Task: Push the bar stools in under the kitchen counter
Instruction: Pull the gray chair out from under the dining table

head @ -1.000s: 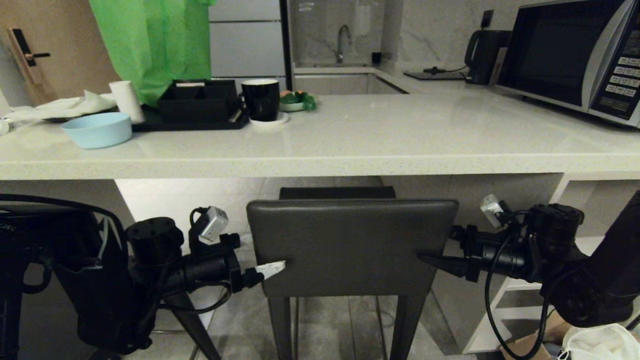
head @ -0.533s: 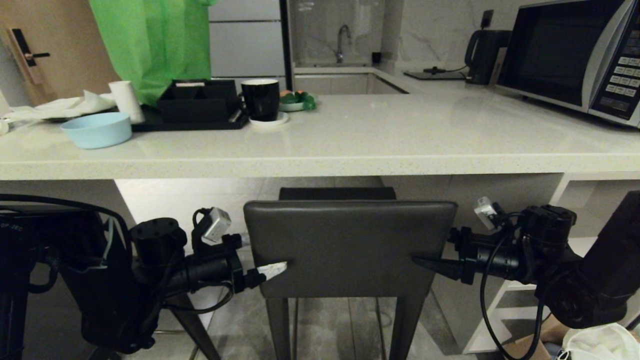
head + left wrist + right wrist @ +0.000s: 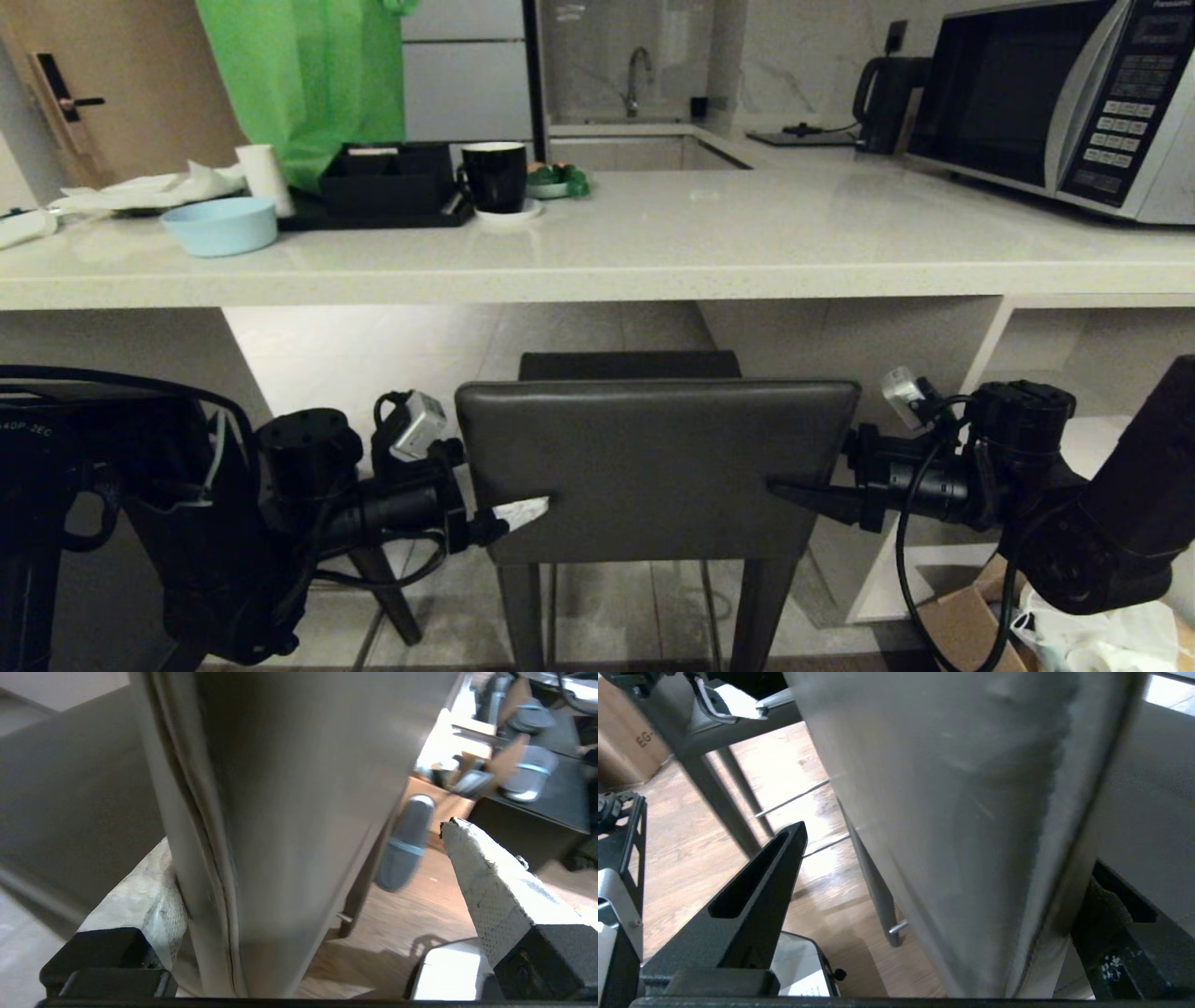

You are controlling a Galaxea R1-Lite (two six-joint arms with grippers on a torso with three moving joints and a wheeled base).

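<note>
One bar stool stands in front of me, its dark grey backrest (image 3: 653, 467) low in the middle of the head view and its seat (image 3: 630, 364) just beyond, below the front edge of the kitchen counter (image 3: 597, 285). My left gripper (image 3: 518, 509) straddles the backrest's left edge, open, with a white padded finger (image 3: 490, 882) on the near face. My right gripper (image 3: 784, 487) straddles the right edge, also open, its black finger (image 3: 756, 891) clear of the near face. A second bar stool shows only as legs and footrests (image 3: 728, 793) off to the left.
On the counter stand a blue bowl (image 3: 219, 226), a black tray with a black mug (image 3: 493, 175), a green bag (image 3: 299, 84), a kettle (image 3: 882, 89) and a microwave (image 3: 1055, 103). White shelves (image 3: 1074, 373) close the counter's right end. A cardboard box (image 3: 962, 616) lies on the floor.
The whole view has shifted: the counter now sits higher and looks slightly smaller, so the camera has moved. Stool backrest and both grippers keep their places in the picture, jaws still open.
</note>
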